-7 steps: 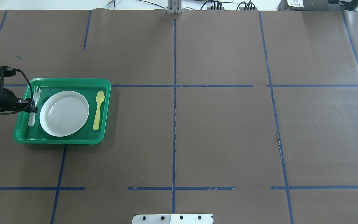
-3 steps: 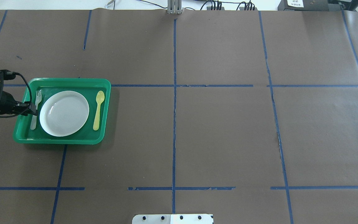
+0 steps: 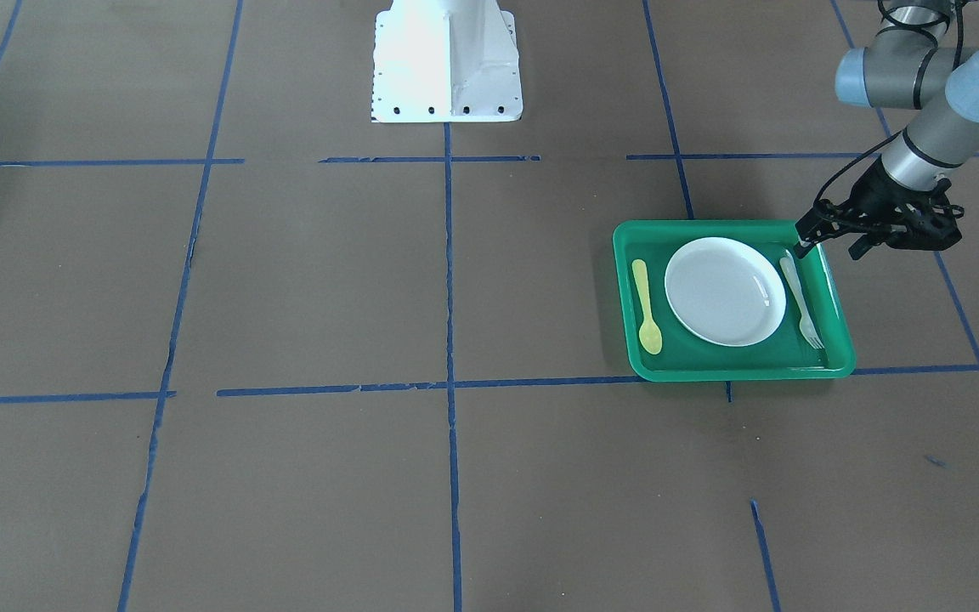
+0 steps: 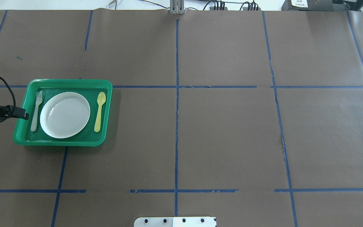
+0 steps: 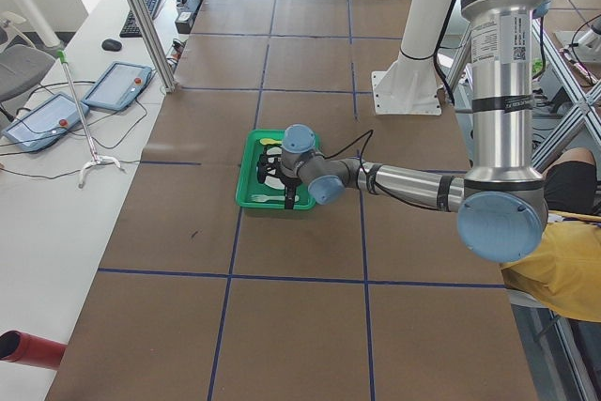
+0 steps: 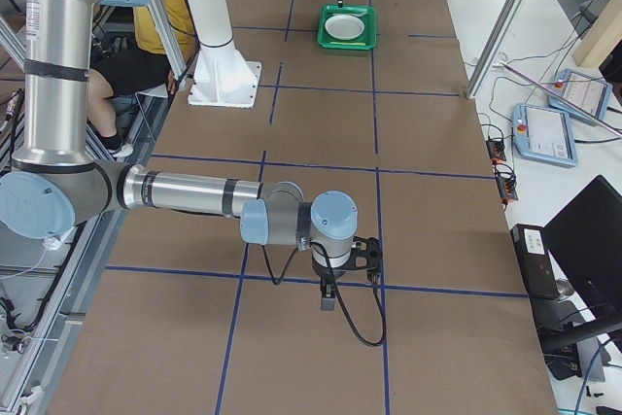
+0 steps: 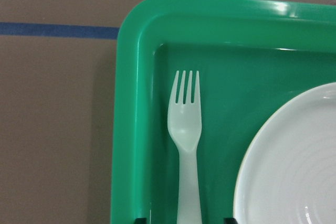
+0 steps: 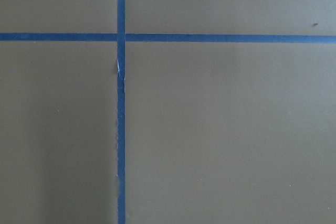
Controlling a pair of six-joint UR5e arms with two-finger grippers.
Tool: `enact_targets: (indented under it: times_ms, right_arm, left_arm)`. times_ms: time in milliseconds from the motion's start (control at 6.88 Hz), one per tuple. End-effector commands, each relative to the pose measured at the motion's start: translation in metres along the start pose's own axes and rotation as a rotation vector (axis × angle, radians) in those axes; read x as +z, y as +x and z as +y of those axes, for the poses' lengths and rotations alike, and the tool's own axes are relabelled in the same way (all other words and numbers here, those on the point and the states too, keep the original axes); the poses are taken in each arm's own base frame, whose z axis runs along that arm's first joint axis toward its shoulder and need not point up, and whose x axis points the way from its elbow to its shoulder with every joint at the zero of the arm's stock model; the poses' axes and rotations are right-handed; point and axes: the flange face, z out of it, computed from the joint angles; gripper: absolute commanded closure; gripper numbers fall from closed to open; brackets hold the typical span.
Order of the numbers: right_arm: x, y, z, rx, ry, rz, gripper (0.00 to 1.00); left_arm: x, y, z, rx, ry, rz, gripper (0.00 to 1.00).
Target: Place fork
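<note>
The pale plastic fork (image 4: 35, 109) lies flat in the green tray (image 4: 68, 82), left of the white plate (image 4: 65, 115), tines pointing away from me. It shows in the front view (image 3: 798, 297) and the left wrist view (image 7: 185, 129). My left gripper (image 4: 19, 113) is open and empty, over the tray's left rim, beside the fork handle; it also shows in the front view (image 3: 827, 249). In the wrist view its two tips stand apart either side of the handle. My right gripper (image 6: 328, 298) hangs over bare table far from the tray; it is empty, but I cannot tell whether it is open or closed.
A yellow spoon (image 4: 99, 110) lies in the tray right of the plate. The robot base (image 3: 447, 59) stands mid-table on my side. Brown paper with blue tape lines (image 8: 121, 103) covers the table. An operator sits beside the robot (image 5: 563, 269).
My left gripper has drawn back to the left, off the fork handle. The fork has been let go and lies in the tray beside the plate.
</note>
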Motion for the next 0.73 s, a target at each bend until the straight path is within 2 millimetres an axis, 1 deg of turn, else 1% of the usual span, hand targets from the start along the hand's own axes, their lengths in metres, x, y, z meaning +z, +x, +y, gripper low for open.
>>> enact_targets:
  times_ms: [0, 145, 291, 582]
  right_arm:
    - [0.0, 0.0, 0.0, 0.0, 0.0, 0.0, 0.0]
    - [0.0, 0.0, 0.0, -0.001, 0.001, 0.0, 0.0]
    - [0.0, 0.0, 0.0, -0.001, 0.001, 0.0, 0.0]
    - [0.0, 0.0, 0.0, -0.001, 0.001, 0.0, 0.0]
  left_arm:
    - [-0.045, -0.063, -0.005, 0.102, 0.069, -0.056, 0.0]
    - [-0.063, -0.105, -0.002, 0.155, 0.082, -0.086, 0.0]
    - [-0.083, -0.141, 0.004, 0.183, 0.08, -0.12, 0.0]
    - [-0.126, -0.205, -0.006, 0.215, 0.025, -0.231, 0.0]
